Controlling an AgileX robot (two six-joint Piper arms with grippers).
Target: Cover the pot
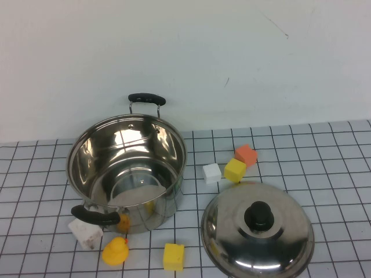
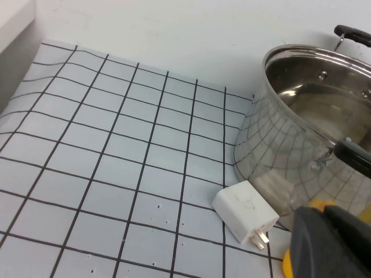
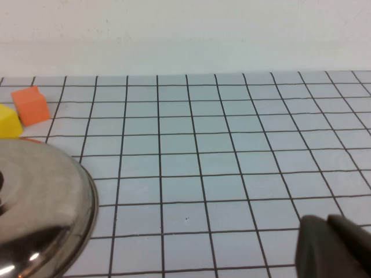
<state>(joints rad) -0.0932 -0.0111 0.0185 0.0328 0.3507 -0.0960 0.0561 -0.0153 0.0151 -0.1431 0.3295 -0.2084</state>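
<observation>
Neither claw shows from the high camera. The left gripper (image 2: 330, 246) appears only as a dark, yellow-edged bulk in a corner of its own wrist camera, close by the pot and well above the table. The right gripper (image 3: 336, 246) is a dark blur at the edge of its wrist camera, over bare grid beside the lid. Whether either one is spread or closed, I cannot tell, and neither is holding anything that I can see.

The pot (image 1: 126, 171) stands upright and uncovered on the gridded mat (image 1: 324, 156), left of centre, one black handle at its 12 o'clock and the other at its 7 o'clock. The lid (image 1: 257, 231) lies knob up on the mat at the pot's 4 o'clock, near it but apart.

Small things crowd round. A white charger (image 1: 86, 231) sits against the pot's base at 7 o'clock, a yellow duck (image 1: 115, 251) at 6 o'clock, and a yellow block (image 1: 173, 256) a little further, at 5 o'clock. A white cube (image 1: 212, 172), a second yellow cube (image 1: 235, 169) and an orange cube (image 1: 246, 154) cluster at 3 o'clock.

To my eye nothing of the job is done. The lid is untouched; it has yet to be gripped by the knob, lifted, carried over the rim and set down. The right arm looks the nearer to it.
</observation>
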